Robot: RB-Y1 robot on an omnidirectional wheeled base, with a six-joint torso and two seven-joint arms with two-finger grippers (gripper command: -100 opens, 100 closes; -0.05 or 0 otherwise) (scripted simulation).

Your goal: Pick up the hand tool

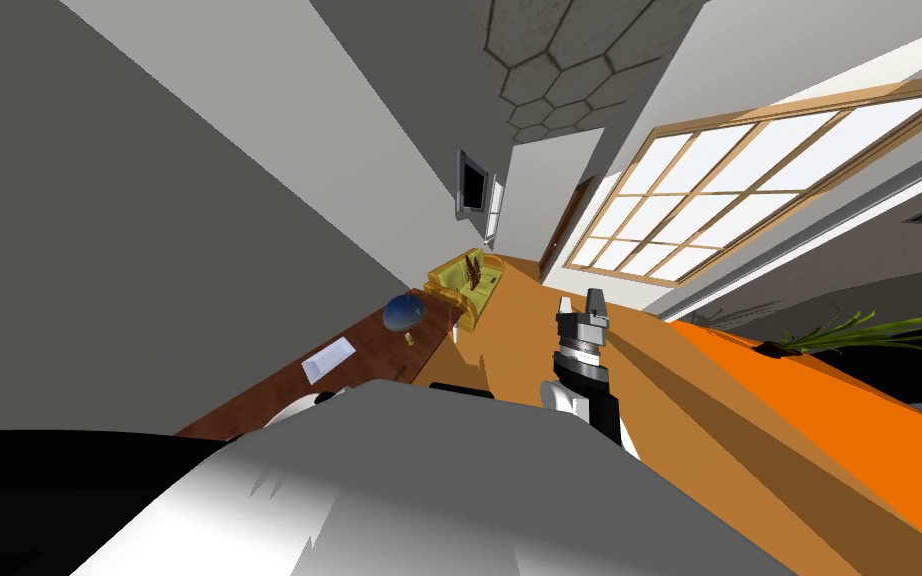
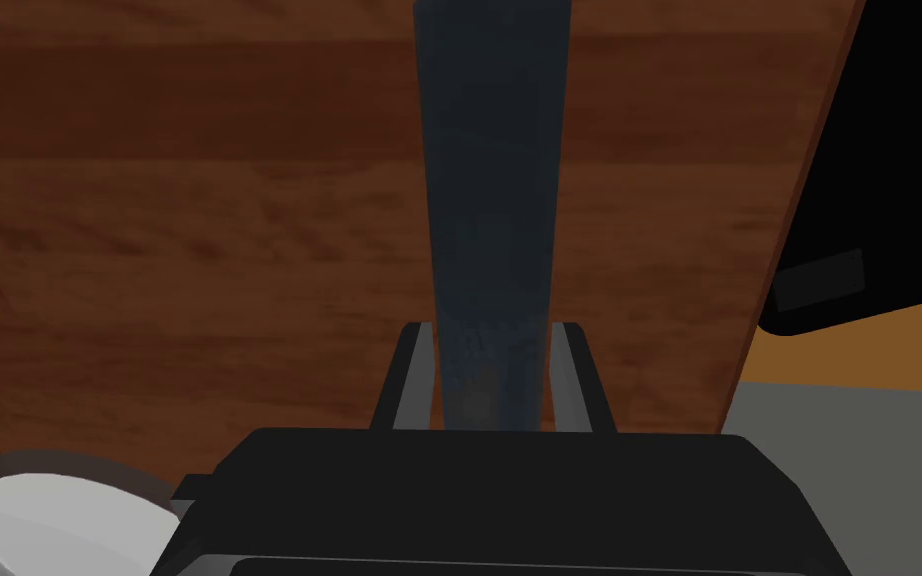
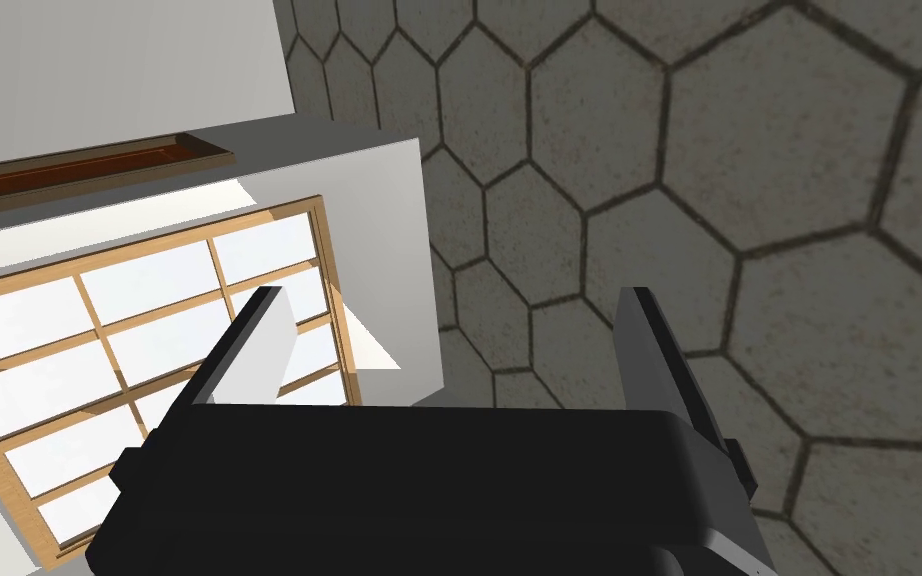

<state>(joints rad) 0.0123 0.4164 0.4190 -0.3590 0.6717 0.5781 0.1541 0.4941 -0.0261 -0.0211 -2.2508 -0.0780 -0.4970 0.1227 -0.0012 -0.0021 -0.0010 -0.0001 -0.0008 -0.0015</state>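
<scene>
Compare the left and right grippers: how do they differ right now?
Fingers: the left gripper is shut on the dark hand tool, pressing its sides; the right gripper stands wide open.
Load: the left gripper holds the tool's long shaft; the right gripper holds nothing.
Place: the left gripper is close over the brown wooden table; the right gripper is away from it, pointing up.
Shared: thin grey fingers on a dark box.
</scene>
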